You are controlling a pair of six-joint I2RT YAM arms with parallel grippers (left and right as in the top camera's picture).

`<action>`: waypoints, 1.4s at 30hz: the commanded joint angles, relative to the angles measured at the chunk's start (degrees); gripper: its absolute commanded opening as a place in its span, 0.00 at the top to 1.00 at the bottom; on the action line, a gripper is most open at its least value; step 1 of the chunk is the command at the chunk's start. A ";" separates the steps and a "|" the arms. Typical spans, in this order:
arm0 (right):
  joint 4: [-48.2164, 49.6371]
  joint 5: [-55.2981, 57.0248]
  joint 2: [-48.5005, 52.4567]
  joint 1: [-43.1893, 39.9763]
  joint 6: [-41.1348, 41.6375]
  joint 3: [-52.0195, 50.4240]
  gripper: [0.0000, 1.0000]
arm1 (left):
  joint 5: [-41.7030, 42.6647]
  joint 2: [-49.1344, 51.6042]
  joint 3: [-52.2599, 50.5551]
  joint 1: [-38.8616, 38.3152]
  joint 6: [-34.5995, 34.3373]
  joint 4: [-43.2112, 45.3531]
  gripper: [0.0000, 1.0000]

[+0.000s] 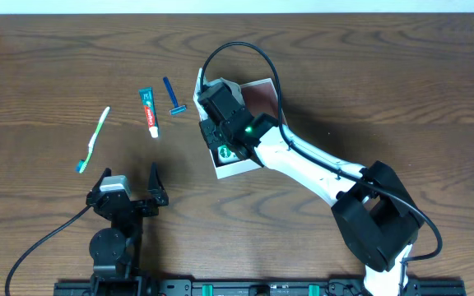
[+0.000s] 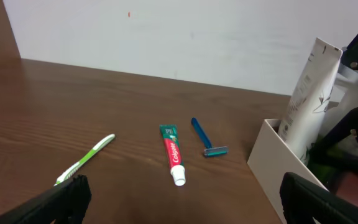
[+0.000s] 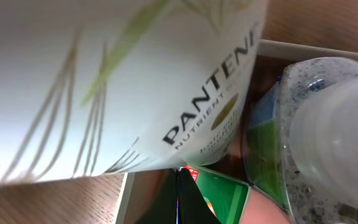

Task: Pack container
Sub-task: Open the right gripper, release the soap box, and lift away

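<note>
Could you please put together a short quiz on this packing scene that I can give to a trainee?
1. How many toiletries lie on the table outside the container?
2. True or false: the left gripper is shut.
3. In the left wrist view, what stands in the container? A. a white Pantene tube B. a comb C. a mug
Key: 1. Three: the toothbrush, the toothpaste and the razor. 2. False; its jaws are wide open. 3. A.
</note>
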 commanded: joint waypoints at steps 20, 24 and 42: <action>-9.73 -2.82 -6.62 1.40 2.71 0.15 0.48 | -0.68 -0.42 -1.38 0.17 0.74 -1.77 0.02; -12.15 -2.05 -10.95 1.22 2.78 0.15 0.44 | -0.68 -0.42 -1.38 0.17 0.74 -1.77 0.02; -24.55 3.15 -19.19 -17.90 -0.44 0.13 0.43 | -0.68 -0.42 -1.38 0.17 0.74 -1.77 0.02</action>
